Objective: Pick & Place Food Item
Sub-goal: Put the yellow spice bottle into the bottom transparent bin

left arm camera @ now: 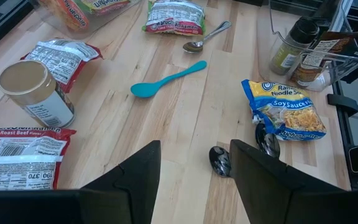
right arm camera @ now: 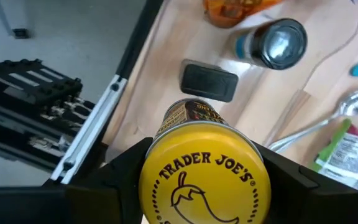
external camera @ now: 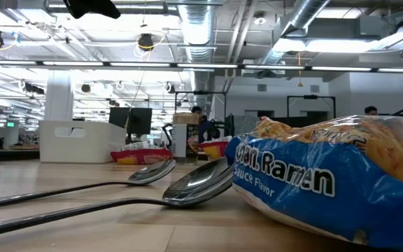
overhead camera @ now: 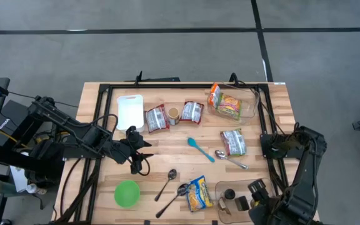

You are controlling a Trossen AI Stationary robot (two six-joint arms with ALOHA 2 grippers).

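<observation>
While the left gripper (overhead camera: 141, 152) hovers over the tabletop (overhead camera: 274, 100) with its jaws apart and empty, the right gripper (right arm camera: 204, 180) sits at the near right corner, jaws clamped on a yellow-lidded spice jar (right arm camera: 204, 177). The blue ramen packet (overhead camera: 199, 192) lies flat near the front edge, just beside two metal spoons (overhead camera: 167, 183). A teal spoon (overhead camera: 200, 149) lies mid-table.

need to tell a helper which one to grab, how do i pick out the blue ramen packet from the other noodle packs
Start at the green bowl on the wooden table's near edge, on the left arm's side. Moving toward the right arm you pass two metal spoons, and the blue ramen packet lies just beyond them. It is the only blue and yellow pack; the others are red, white or green and lie farther back.
</observation>
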